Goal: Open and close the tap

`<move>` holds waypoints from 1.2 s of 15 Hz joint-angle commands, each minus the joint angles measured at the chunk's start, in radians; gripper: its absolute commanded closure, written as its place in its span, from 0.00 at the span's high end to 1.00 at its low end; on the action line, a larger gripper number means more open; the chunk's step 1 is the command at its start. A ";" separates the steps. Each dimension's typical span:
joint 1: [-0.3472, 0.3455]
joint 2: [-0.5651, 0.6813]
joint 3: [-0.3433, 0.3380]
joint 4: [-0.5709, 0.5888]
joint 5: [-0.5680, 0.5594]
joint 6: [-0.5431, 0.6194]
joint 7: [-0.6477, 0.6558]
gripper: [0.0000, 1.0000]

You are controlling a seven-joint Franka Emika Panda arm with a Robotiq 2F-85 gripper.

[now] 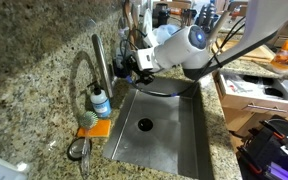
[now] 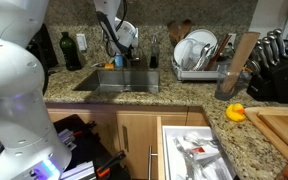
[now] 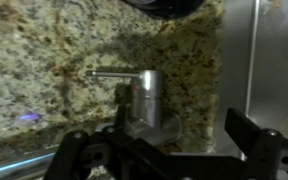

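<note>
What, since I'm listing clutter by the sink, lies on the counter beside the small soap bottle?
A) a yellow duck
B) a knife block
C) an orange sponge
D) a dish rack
C: in an exterior view an orange sponge lies on the granite right by the soap bottle, near the tap.

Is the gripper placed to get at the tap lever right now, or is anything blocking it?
Probably yes: in the wrist view the open gripper faces the tap, whose lever lies just ahead, with nothing between them.
</note>
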 commanded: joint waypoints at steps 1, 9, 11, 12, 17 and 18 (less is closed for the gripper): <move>0.014 0.018 -0.015 0.054 -0.041 0.011 0.047 1.00; -0.116 0.176 -0.045 0.274 -0.097 0.440 0.106 1.00; -0.078 0.128 -0.067 0.224 -0.104 0.393 0.146 1.00; -0.105 0.145 -0.067 0.237 -0.106 0.407 0.147 1.00; -0.065 0.168 -0.053 0.254 -0.116 0.375 0.128 1.00; -0.039 0.179 -0.067 0.261 -0.116 0.364 0.123 1.00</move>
